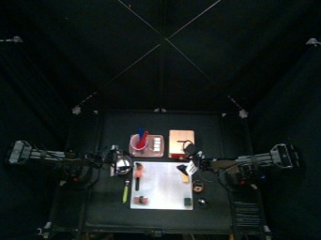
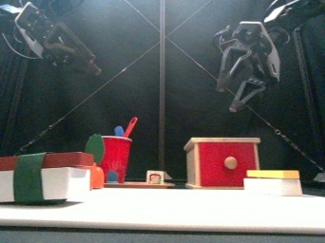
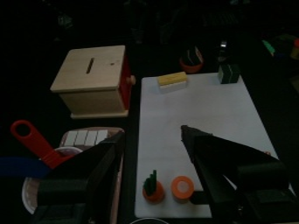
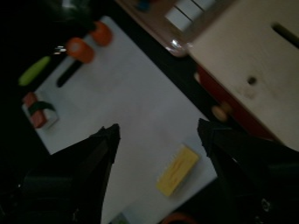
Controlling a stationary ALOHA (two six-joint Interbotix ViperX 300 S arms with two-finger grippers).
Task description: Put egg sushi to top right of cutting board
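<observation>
While both arms hang up high over the bench [image 1: 119, 127], nothing's being held atm. The left gripper [image 3: 152, 140] has its jaws spread wide w/ nothing between them, and the right gripper [image 4: 160, 127] is just as wide apart and empty too. In the front view both sit well above all the stuff, touching none of it.

The egg sushi [image 3: 172, 80] is a tiny yellow block lying flat on the white cutting board [image 1: 163, 192], right at the corner closest to the wooden box [image 2: 222, 161]. It's near the box but not touching it. In the right wrist view it shows on the board below the spread jaws, well clear of them.

Re labels: the box has a red front w/ a round knob and a slot in its top, no text I can make out. A small card [image 2: 155, 177] stands between the box and the red cup [image 2: 116, 157], and it has some mark on it, but it's way too small to read. The cup holds a blue and a red utensil.

Other bits: an orange disc [image 3: 181, 186] and a green-topped piece [image 3: 152, 184] sit at the board's other end, a long yellow-green stick [image 4: 35, 68] lies just off the board, and a white sushi piece w/ a green band [image 2: 45, 178] is big at front left.
</observation>
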